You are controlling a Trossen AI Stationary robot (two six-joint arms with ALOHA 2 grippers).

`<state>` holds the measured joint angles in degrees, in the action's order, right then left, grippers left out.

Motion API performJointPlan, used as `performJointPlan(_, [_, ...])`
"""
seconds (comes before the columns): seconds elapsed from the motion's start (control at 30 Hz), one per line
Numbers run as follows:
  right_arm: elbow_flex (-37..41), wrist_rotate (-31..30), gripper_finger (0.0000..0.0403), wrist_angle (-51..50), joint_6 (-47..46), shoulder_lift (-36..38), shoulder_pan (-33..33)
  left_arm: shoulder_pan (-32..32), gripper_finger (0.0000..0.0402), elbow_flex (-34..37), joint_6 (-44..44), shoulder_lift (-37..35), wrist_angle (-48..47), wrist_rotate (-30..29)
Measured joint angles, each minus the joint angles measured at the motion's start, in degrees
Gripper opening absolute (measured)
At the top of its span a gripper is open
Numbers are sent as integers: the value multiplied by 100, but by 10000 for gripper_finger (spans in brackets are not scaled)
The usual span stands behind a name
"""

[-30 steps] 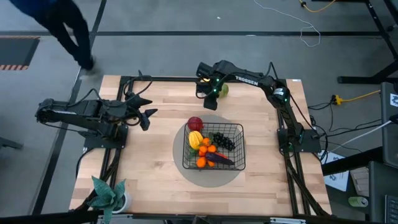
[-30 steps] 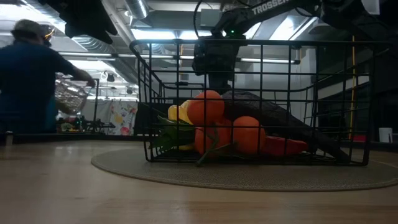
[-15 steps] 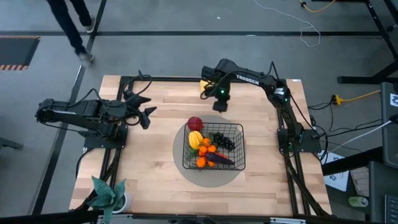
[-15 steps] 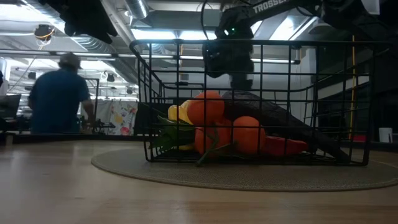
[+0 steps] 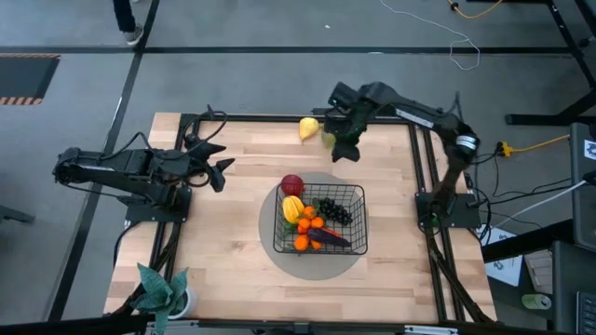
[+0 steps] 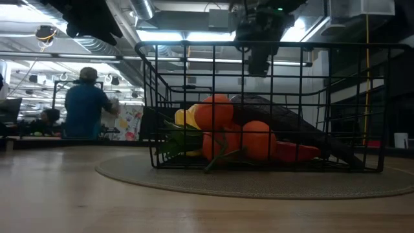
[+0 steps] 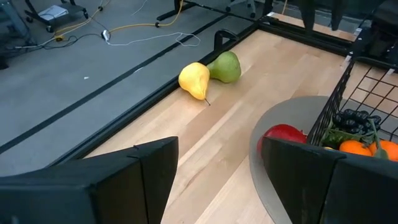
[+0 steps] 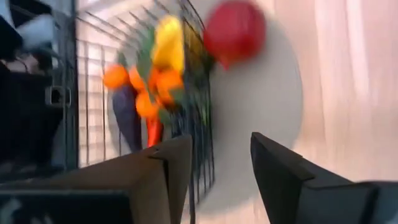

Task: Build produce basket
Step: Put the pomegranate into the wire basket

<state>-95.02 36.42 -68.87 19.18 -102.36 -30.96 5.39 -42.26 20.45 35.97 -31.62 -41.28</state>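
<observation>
brand name TROSSEN on the right arm, no numbers or signs

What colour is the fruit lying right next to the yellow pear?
Green; the green fruit touches the yellow pear, clearest in the left wrist view.

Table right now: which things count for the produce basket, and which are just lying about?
Job: basket with oranges, grapes inside; red pomegranate beside it; yellow pear, green pear near the far edge.

Lying about: potted plant, round mat.

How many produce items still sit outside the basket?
3: the yellow pear and green fruit touching at the table's far edge, and the red pomegranate on the mat against the basket.
</observation>
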Motion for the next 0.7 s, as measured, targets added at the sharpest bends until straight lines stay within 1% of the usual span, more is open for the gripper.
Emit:
performJointPlan(0.07, [706, 73, 153, 1299, -249, 321, 56, 0, 218, 0, 0, 0, -1, 0])
performJointPlan(0.1, [1009, 10, 153, 1904, -480, 425, 87, 0, 218, 0, 0, 0, -1, 0])
performJointPlan(0.2, [1718, -491, 153, 3634, -1405, 568, 154, 0, 218, 0, 0, 0, -2, 0])
performJointPlan(0.27, [2009, -877, 153, 4377, -2038, 562, 167, 2, 218, 0, -2, 1, -2, 0])
performJointPlan(0.3, [2099, -959, 153, 4544, -2254, 525, 167, 0, 218, 0, -2, 0, -2, 0])
performJointPlan(0.33, [2138, -915, 153, 4571, -2345, 459, 166, 0, 218, 0, -2, 0, 0, 0])
performJointPlan(0.4, [2149, -741, 153, 4389, -2376, 317, 166, 0, 218, 0, -2, 0, -2, 0])
performJointPlan(0.57, [2149, -590, 153, 4307, -2468, -21, 299, 0, 218, 0, -111, 0, 73, -17])
performJointPlan(0.7, [2149, -95, 153, 4309, -2379, -219, 356, 2, 218, 0, -296, 0, 188, -18])
